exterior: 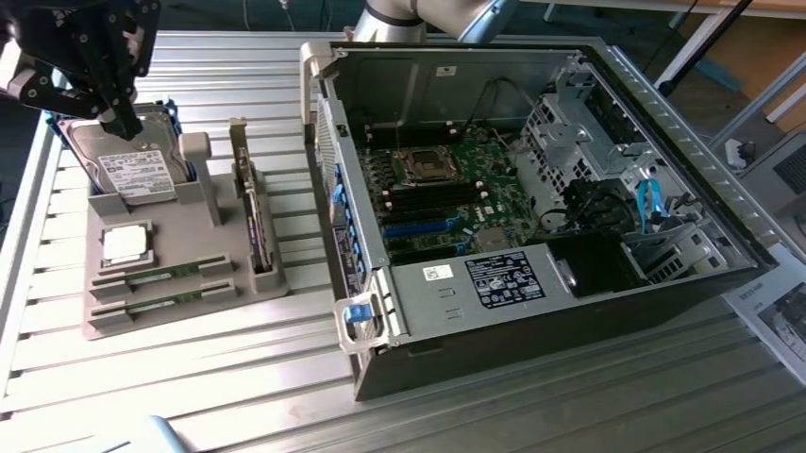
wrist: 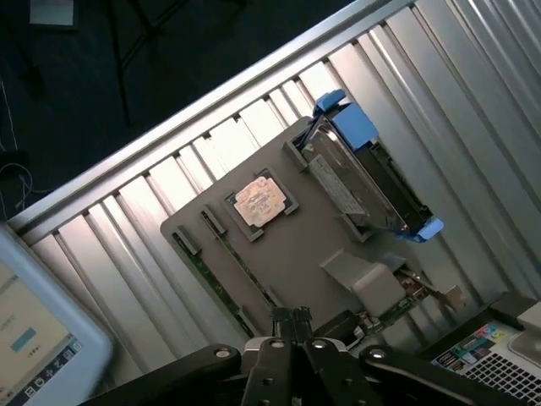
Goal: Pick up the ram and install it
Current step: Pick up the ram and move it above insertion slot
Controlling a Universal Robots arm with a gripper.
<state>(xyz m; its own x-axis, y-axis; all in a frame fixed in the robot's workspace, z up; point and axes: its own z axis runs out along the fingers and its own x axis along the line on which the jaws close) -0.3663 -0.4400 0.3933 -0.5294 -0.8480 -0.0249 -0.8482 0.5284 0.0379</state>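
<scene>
Exterior view, ten o'clock: the gripper [exterior: 123, 121], pinched shut and empty, hangs over the hard drive [exterior: 132, 168] while the ram [exterior: 164, 276] lies in the gray tray [exterior: 189, 238] toward six o'clock of it, where a clean pick likely needs jaws opened and squared across its thin edge.

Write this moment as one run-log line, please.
pincer: shut, empty, near hard drive | ram: two sticks lying in tray, untouched | case: open
</scene>
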